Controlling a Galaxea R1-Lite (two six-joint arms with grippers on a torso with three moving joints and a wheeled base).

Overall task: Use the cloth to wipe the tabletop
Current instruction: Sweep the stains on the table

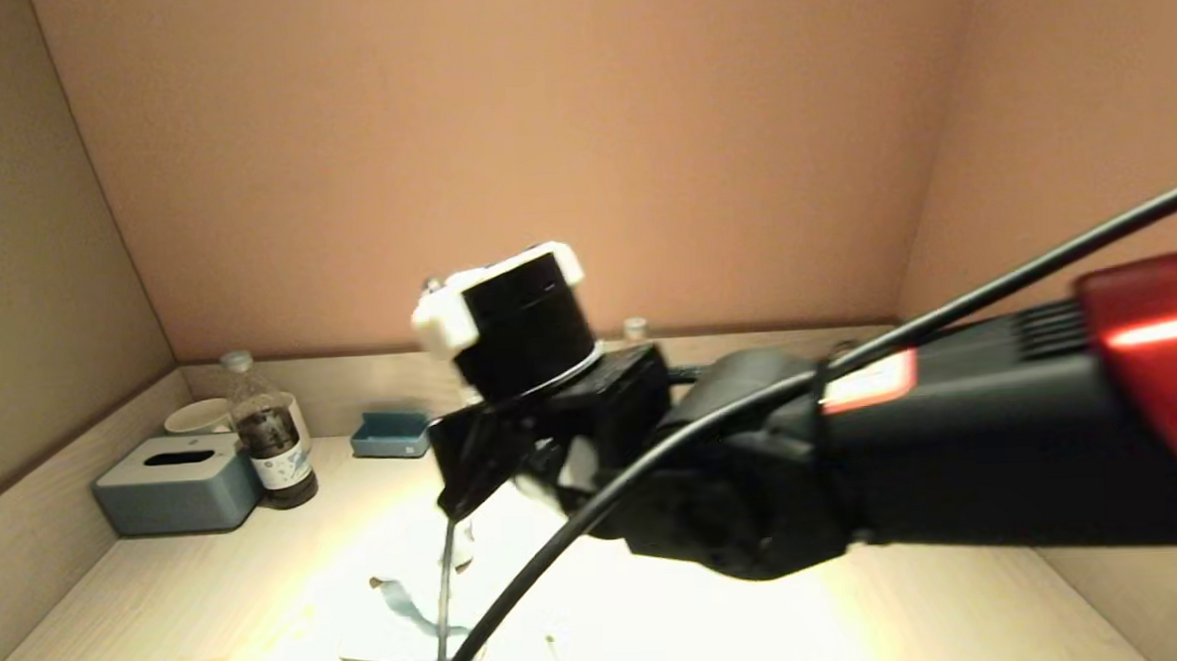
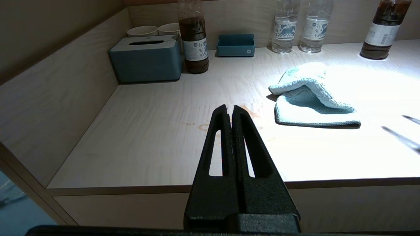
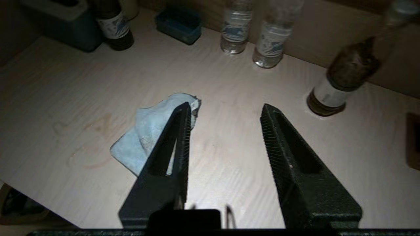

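A light blue cloth (image 2: 311, 98) lies crumpled and partly folded on the pale wooden tabletop (image 2: 157, 137); it also shows in the right wrist view (image 3: 144, 137) and the head view (image 1: 392, 617). Faint brownish stains (image 2: 252, 113) mark the wood just left of the cloth. My right gripper (image 3: 224, 108) is open and empty, hovering above the table just right of the cloth, one finger (image 3: 178, 131) overlapping the cloth's edge in that view. In the head view the right arm (image 1: 852, 458) fills the middle. My left gripper (image 2: 229, 109) is shut and empty, held near the table's front edge, left of the cloth.
A blue-grey tissue box (image 2: 146, 59), two cups (image 2: 142, 31), a dark bottle (image 2: 195, 39) and a small blue tray (image 2: 235, 45) stand at the back left. Two clear water bottles (image 2: 284, 29) and another dark bottle (image 2: 382, 32) line the back wall. Side walls enclose the table.
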